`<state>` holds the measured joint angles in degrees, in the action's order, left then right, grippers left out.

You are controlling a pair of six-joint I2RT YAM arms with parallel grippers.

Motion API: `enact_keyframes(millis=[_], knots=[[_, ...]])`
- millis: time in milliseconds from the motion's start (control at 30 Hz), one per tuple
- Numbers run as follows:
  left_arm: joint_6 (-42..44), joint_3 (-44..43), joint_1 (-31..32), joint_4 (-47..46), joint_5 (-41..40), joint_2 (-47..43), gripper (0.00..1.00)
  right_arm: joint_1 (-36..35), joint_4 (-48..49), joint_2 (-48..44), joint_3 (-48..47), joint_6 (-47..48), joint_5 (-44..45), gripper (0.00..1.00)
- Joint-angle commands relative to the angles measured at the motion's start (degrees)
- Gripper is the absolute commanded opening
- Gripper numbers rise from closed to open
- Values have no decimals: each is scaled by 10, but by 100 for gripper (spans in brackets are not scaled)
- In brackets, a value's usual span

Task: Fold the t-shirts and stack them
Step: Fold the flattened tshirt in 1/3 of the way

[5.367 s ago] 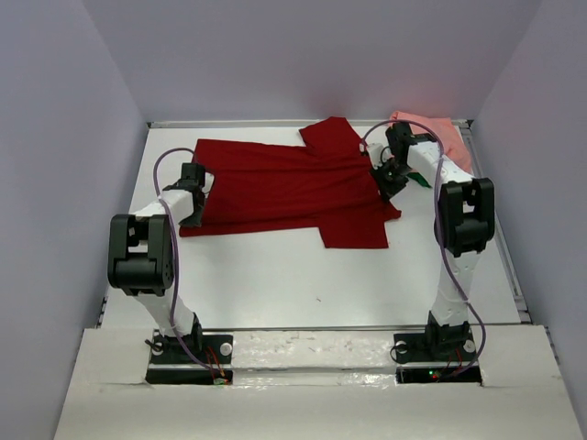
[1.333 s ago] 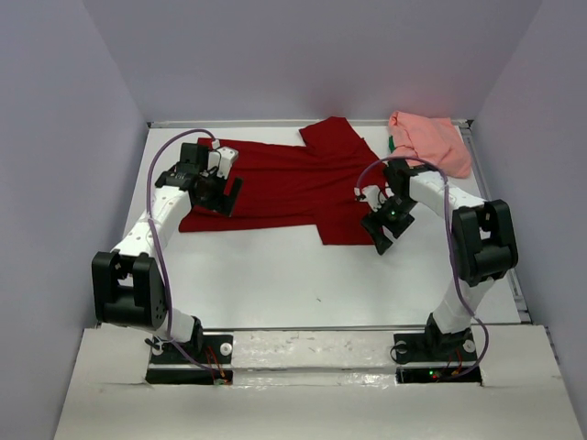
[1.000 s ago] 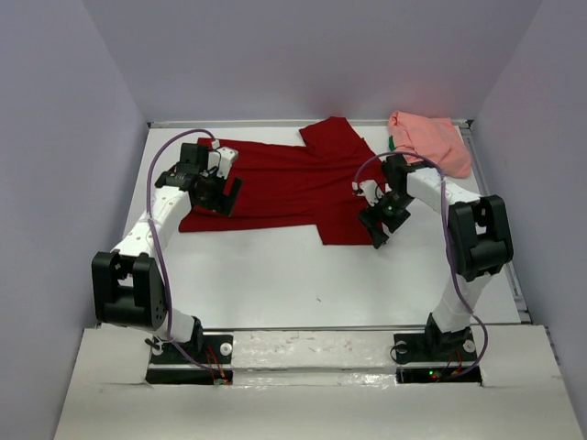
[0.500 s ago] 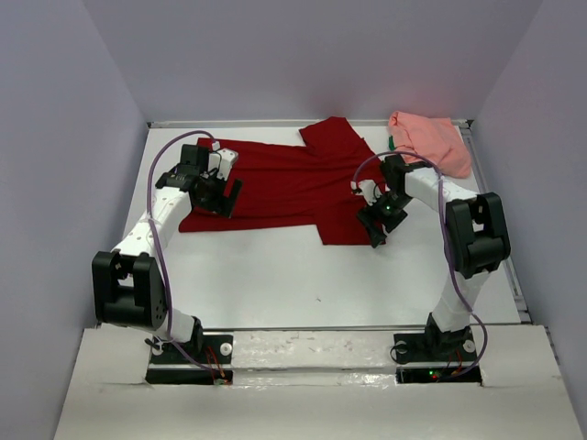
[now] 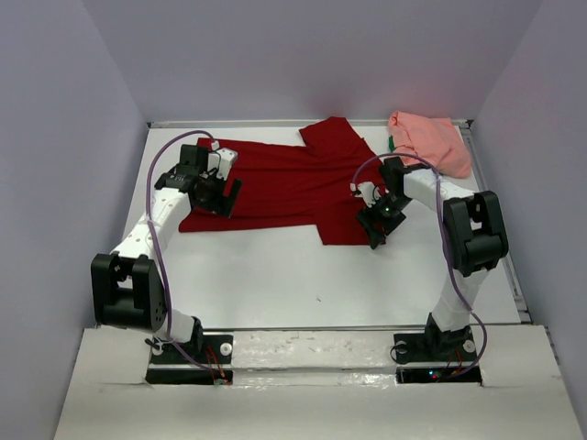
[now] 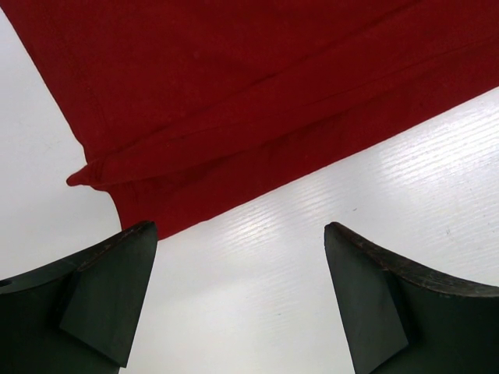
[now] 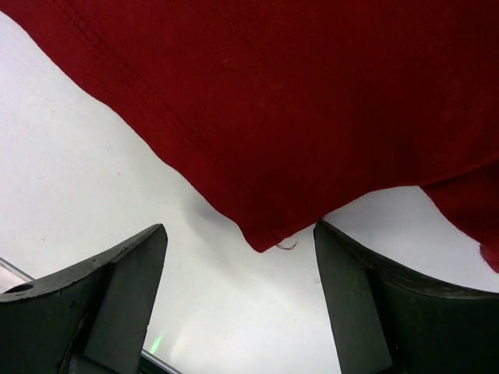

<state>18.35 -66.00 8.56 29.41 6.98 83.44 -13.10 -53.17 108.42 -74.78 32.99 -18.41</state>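
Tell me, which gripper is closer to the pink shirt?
Right. The right gripper hovers by the red shirt's corner, a short way from the pink shirt; the left gripper is at the red shirt's other end.

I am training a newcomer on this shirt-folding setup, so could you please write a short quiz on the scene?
1. True or false: the left tool grips the red shirt.
2. Where does the pink shirt lie? A far right corner; B near left corner; C on the red shirt.
3. Fill in: the open right tool hovers at a ___ of the red shirt.
Key: 1 false; 2 A; 3 corner.
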Motion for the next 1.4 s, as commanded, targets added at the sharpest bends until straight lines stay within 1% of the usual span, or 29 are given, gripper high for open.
enact_keyframes(millis=[0,33,67,133,200,233,333,367,433,700,833,1000,1133,1367], knots=[[5,4,1,-2,-4,-25,99,4,18,-4,8,-6,-5,75],[5,4,2,-2,-2,-25,99,4,18,-4,8,-6,-5,68],[5,5,2,-4,-2,-26,99,4,18,-4,10,-6,-6,65],[4,5,2,-2,-2,-28,99,4,18,-4,11,-6,-6,61],[5,5,2,-2,-3,-28,99,4,18,-5,15,-5,-6,45],[5,5,2,-2,-3,-28,99,4,19,-5,17,-5,-5,34],[5,3,2,-1,-3,-28,99,9,19,-5,17,-6,-5,21],[4,1,2,-1,-4,-28,99,9,19,-5,17,-6,-3,10],[4,0,1,-1,-4,-29,99,9,19,-6,17,-6,-2,0],[1,0,2,-2,-7,-31,99,9,8,-31,1,-7,11,0],[-1,-2,2,-1,-7,-28,99,9,-18,-51,-36,-4,11,0],[-5,-3,4,-3,-7,-31,99,9,-52,-60,-111,-4,6,0],[-7,2,5,-3,-8,-35,99,9,-72,-43,-165,-5,2,0],[-7,10,6,-5,-11,-42,99,9,-76,6,-238,-12,-6,0]])
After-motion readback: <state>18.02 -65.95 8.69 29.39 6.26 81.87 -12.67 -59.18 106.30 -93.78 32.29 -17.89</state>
